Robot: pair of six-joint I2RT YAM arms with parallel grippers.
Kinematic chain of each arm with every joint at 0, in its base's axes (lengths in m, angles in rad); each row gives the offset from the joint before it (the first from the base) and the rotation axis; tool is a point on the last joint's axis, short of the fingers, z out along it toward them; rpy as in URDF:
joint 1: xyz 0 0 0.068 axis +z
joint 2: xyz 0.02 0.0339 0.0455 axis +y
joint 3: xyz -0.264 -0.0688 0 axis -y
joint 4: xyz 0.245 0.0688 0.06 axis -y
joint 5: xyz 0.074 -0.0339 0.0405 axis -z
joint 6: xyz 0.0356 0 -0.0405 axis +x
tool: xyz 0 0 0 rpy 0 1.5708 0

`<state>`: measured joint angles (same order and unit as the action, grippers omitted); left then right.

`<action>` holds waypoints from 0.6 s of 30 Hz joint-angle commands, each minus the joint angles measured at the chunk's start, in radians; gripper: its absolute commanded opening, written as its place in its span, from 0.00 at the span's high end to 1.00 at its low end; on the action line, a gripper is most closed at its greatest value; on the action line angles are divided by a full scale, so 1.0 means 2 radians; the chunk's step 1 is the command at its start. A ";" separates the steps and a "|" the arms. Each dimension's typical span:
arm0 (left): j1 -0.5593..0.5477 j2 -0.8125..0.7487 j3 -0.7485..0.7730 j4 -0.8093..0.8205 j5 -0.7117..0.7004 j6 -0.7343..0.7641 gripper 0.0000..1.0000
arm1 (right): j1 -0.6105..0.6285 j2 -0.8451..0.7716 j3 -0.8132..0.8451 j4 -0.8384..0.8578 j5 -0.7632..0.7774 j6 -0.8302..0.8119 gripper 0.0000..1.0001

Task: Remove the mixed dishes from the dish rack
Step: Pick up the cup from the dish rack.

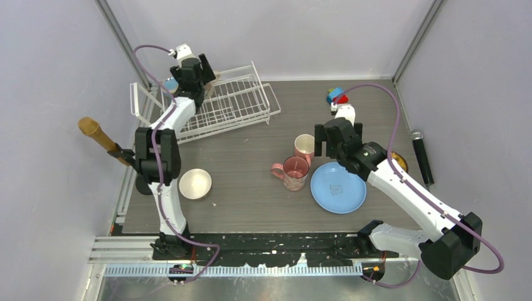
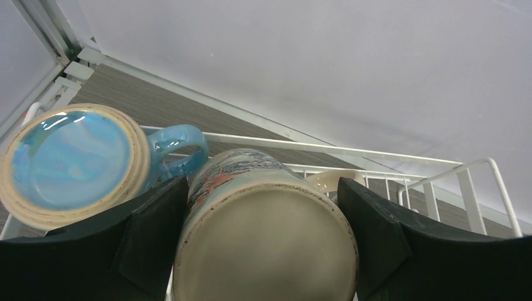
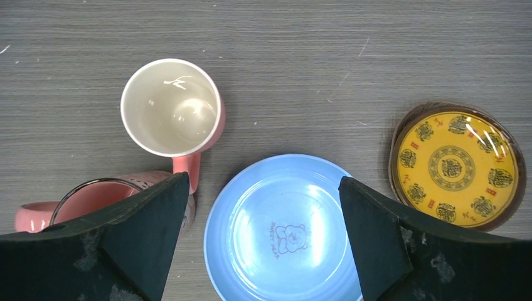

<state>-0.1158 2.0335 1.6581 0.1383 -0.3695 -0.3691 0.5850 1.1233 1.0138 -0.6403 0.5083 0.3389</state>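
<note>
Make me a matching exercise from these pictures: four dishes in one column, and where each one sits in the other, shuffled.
1 blue plate
2 yellow plate
3 cream bowl
4 cream mug

A at the dish rack, inside the left pincer
B beside the microphone
C beside the two pink mugs
D alone, near the left edge of the table

Pairs: 1-C, 2-B, 3-D, 4-A
</note>
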 commanded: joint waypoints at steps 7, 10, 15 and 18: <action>-0.007 -0.107 0.044 0.009 0.016 -0.005 1.00 | -0.002 -0.051 -0.011 0.094 -0.100 -0.010 0.04; -0.007 -0.118 0.038 0.006 0.031 -0.003 1.00 | -0.002 -0.055 -0.013 0.113 -0.125 -0.013 0.04; -0.010 -0.143 0.022 -0.002 0.075 -0.007 1.00 | -0.002 -0.022 0.008 0.153 -0.268 -0.063 0.04; -0.011 -0.153 0.020 -0.016 0.094 -0.009 1.00 | -0.002 0.007 0.025 0.193 -0.353 -0.081 0.04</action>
<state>-0.1291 1.8462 1.6665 0.0189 -0.2630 -0.3813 0.5812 1.0725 0.9993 -0.4103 0.0814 0.2623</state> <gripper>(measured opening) 0.855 0.964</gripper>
